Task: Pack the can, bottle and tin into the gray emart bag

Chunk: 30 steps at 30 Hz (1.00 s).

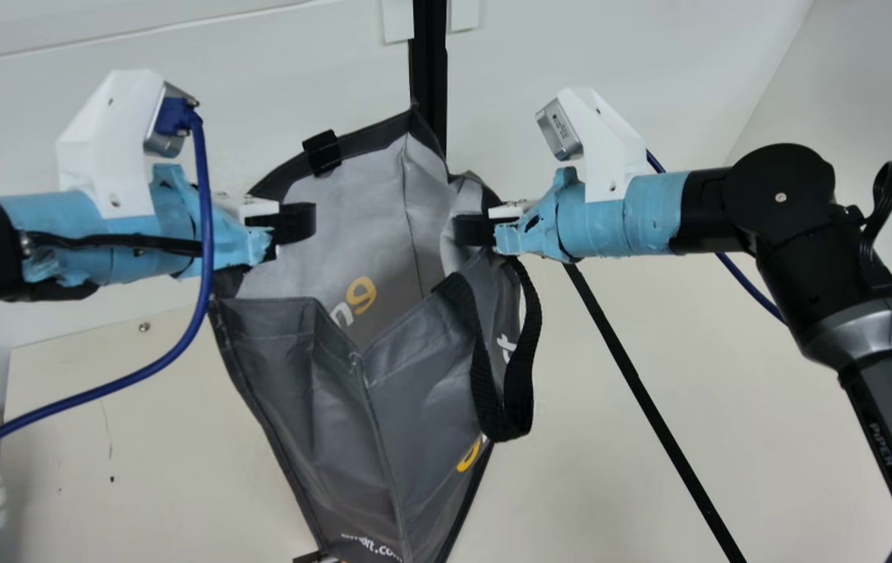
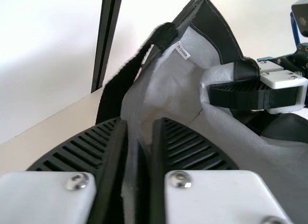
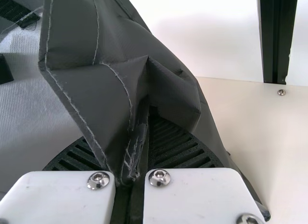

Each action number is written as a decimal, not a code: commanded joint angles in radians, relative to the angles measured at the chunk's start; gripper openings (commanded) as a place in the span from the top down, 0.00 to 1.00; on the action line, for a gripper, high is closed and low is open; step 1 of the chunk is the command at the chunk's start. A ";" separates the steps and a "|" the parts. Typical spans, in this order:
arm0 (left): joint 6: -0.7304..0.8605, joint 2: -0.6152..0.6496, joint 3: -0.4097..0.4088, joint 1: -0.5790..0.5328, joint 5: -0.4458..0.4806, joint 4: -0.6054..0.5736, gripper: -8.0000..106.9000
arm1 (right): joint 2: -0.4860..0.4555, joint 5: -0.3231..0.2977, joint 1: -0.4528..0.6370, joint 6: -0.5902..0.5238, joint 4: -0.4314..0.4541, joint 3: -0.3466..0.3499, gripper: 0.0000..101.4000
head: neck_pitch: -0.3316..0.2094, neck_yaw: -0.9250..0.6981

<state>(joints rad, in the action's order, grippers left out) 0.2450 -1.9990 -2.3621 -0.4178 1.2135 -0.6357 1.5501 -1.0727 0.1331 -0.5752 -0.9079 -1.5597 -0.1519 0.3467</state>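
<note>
Left gripper (image 2: 139,125): partly open around rim of gray emart bag (image 1: 297,375) at 9 o'clock; right gripper (image 3: 138,132): pinches at 3 o'clock; hangs lengthwise toward 6 o'clock, probably needs lowering.

There is one gray emart bag (image 1: 406,391). I count one left tool (image 1: 305,222) and one right tool (image 1: 464,230), each having two ribbed fingers (image 2: 192,147), so four fingers in total. There are also two arms (image 1: 786,195), one surface (image 1: 141,407) and one upright black post (image 1: 430,70).
</note>
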 commanded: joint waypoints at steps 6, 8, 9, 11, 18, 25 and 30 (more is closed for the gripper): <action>0.000 0.000 0.000 0.000 0.000 0.000 0.32 | 0.000 -0.002 0.000 0.000 0.000 0.000 1.00 | -0.023 0.002; 0.000 0.000 0.000 0.000 0.000 0.000 0.26 | 0.000 -0.002 0.000 0.000 0.000 0.000 1.00 | -0.023 0.002; 0.015 0.051 0.082 -0.005 -0.028 -0.003 0.23 | 0.000 -0.002 0.000 0.000 0.000 0.000 1.00 | -0.023 0.002; 0.015 0.057 0.090 -0.005 -0.033 -0.004 0.17 | 0.000 -0.002 0.000 0.000 0.000 0.000 1.00 | -0.023 0.002; 0.053 0.136 0.208 0.016 -0.088 -0.079 0.15 | 0.000 -0.001 0.000 0.000 0.000 0.000 1.00 | -0.023 0.002; 0.104 0.217 0.303 0.054 -0.123 -0.153 0.15 | 0.000 -0.001 0.000 0.000 0.000 0.000 1.00 | -0.023 0.002; 0.141 0.271 0.356 0.085 -0.139 -0.186 0.15 | 0.000 -0.001 0.000 0.000 0.000 0.000 1.00 | -0.023 0.002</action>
<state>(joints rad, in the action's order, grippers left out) 0.3793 -1.7378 -2.0171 -0.3378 1.0748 -0.8191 1.5501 -1.0740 0.1331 -0.5752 -0.9079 -1.5597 -0.1519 0.3482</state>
